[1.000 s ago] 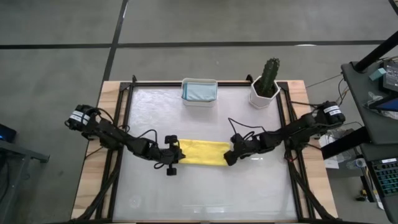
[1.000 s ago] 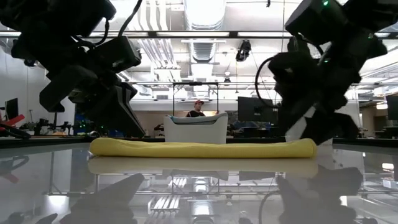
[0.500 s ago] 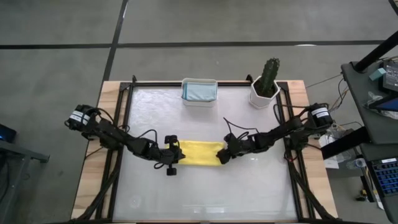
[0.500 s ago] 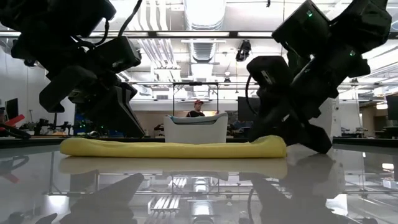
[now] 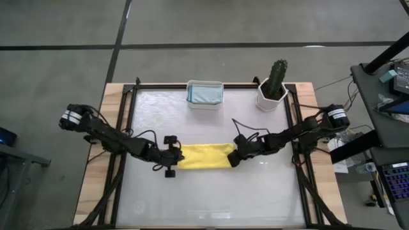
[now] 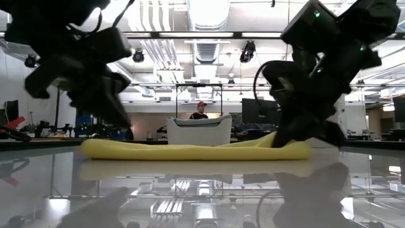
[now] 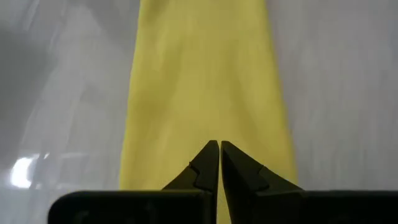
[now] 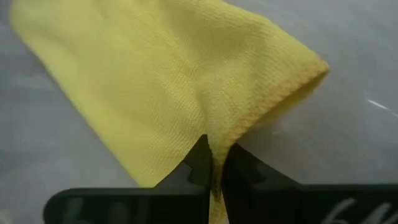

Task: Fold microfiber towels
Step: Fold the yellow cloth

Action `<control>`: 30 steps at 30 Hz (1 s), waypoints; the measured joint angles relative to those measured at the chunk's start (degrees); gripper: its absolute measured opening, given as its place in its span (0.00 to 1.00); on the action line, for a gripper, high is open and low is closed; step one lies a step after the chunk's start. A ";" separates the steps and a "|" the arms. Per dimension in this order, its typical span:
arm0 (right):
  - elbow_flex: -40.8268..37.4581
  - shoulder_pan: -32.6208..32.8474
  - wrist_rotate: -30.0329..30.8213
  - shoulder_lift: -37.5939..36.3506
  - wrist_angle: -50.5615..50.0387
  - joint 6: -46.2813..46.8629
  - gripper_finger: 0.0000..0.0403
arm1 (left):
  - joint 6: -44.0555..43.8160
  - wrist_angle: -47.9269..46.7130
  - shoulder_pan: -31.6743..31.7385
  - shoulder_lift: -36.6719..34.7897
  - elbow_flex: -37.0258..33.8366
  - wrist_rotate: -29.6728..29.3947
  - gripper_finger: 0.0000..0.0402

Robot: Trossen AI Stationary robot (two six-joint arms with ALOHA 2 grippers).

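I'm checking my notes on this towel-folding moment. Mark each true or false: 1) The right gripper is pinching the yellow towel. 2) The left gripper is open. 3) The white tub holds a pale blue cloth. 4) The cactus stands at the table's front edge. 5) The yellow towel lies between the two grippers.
1) True: the right gripper is shut on the yellow towel.
2) False: the left gripper is shut.
3) True: the white tub holds a pale blue cloth.
4) False: the cactus stands at the back, beside the tub.
5) True.

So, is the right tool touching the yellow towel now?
Touching. The right wrist view shows the right tool shut on a pinched fold of the yellow towel.
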 joint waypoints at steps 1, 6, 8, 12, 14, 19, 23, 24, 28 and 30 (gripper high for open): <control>0.02 -0.25 -0.04 -1.32 -2.87 0.08 0.03 | -0.38 -1.70 -0.02 -0.66 -0.41 -0.03 0.01; 0.09 -1.70 -0.15 -7.92 -15.66 0.04 0.03 | -1.23 -0.48 0.00 -0.44 -3.78 -0.51 0.01; 0.09 -2.21 -0.23 -10.62 -19.33 0.22 0.03 | -1.52 4.26 0.00 0.59 -5.40 -0.45 0.01; 0.14 -3.32 -0.89 -15.20 -25.35 1.06 0.03 | -0.50 13.98 0.11 4.05 -6.80 -0.29 0.01; 0.20 -3.83 -1.13 -16.96 -27.39 1.36 0.03 | 0.88 18.95 0.39 6.27 -6.76 -0.31 0.01; 0.90 -4.65 -3.43 -18.40 -30.16 2.78 0.03 | 2.27 25.03 1.28 11.80 -6.55 -0.24 0.01; 3.85 -4.67 -4.10 -17.52 -31.38 2.42 0.03 | 2.25 28.80 1.60 14.84 -6.60 -0.77 0.01; 4.83 -4.67 -4.09 -17.12 -31.66 2.41 0.03 | 2.36 29.36 1.65 15.16 -6.57 -0.69 0.01; 8.85 -4.67 -4.12 -15.37 -32.07 2.20 0.03 | 2.50 31.23 1.87 16.37 -6.46 -0.62 0.01; 10.81 -4.73 -4.11 -13.87 -31.28 1.84 0.03 | 2.97 31.70 1.88 16.51 -6.48 -0.52 0.01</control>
